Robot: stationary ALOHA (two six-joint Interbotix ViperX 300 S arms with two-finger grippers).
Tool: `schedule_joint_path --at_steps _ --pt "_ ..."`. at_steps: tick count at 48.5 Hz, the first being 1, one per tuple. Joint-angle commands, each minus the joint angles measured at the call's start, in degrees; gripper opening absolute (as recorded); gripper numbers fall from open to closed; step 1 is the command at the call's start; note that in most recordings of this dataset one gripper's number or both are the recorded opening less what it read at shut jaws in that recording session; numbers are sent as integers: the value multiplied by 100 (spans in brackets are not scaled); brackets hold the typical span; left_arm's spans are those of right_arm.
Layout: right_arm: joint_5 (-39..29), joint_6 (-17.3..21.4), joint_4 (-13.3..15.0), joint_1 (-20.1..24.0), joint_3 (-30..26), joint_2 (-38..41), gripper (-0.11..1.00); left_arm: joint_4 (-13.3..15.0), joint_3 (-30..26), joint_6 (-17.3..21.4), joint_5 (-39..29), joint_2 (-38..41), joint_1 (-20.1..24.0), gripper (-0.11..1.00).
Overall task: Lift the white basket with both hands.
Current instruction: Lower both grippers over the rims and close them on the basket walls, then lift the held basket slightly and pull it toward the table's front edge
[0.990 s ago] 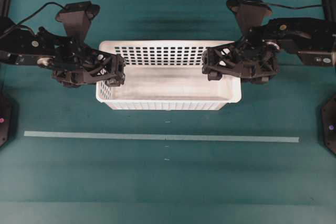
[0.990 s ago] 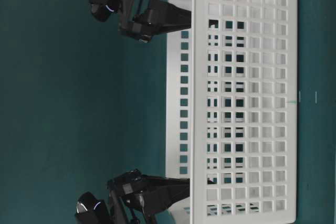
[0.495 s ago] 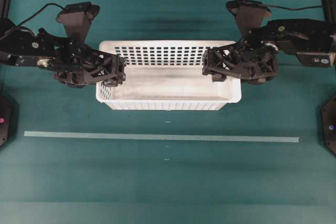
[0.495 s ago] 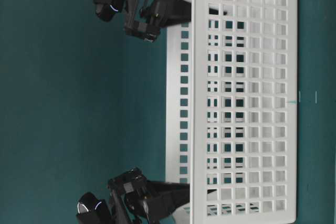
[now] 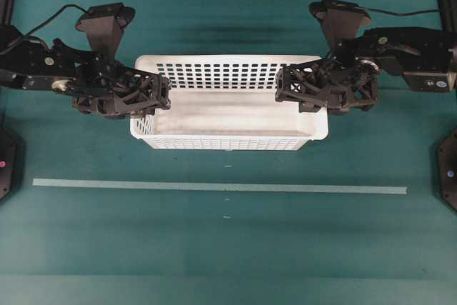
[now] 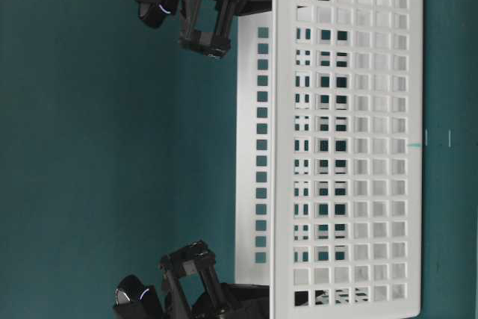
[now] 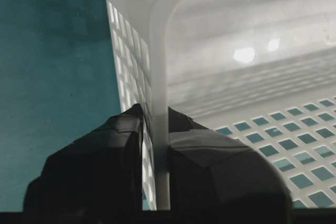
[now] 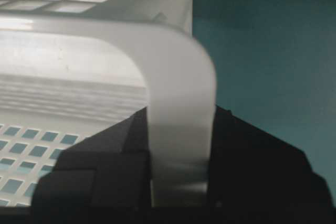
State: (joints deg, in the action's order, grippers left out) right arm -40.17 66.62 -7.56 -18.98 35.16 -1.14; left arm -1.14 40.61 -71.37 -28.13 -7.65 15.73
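On the green table (image 5: 228, 248), each hand (image 5: 163, 96) (image 5: 283, 88) clamps an end wall of the white basket (image 5: 228, 108).

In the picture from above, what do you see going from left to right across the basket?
Left pincer → white basket → right pincer.

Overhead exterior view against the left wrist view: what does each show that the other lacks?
Only the overhead shows the right end effector at the white basket's right end, and the pale strip on the table. Only the left wrist view shows the left end effector shut on the rim, one finger outside the wall, one inside. Both show the basket, its slotted walls and the left end effector at its left end.
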Motion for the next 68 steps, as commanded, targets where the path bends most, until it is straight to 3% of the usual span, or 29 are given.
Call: schedule_joint_path --at_steps 1,45,68 --pt "53 -26 9 26 -9 26 16 -35 -35 18 44 -35 -35 4" --pt "-369 -62 -18 220 -105 -325 16 -35 -105 -158 -114 -589 -70 4" --pt "-448 53 -132 844 -70 -369 16 -35 62 -598 -88 -905 -765 4"
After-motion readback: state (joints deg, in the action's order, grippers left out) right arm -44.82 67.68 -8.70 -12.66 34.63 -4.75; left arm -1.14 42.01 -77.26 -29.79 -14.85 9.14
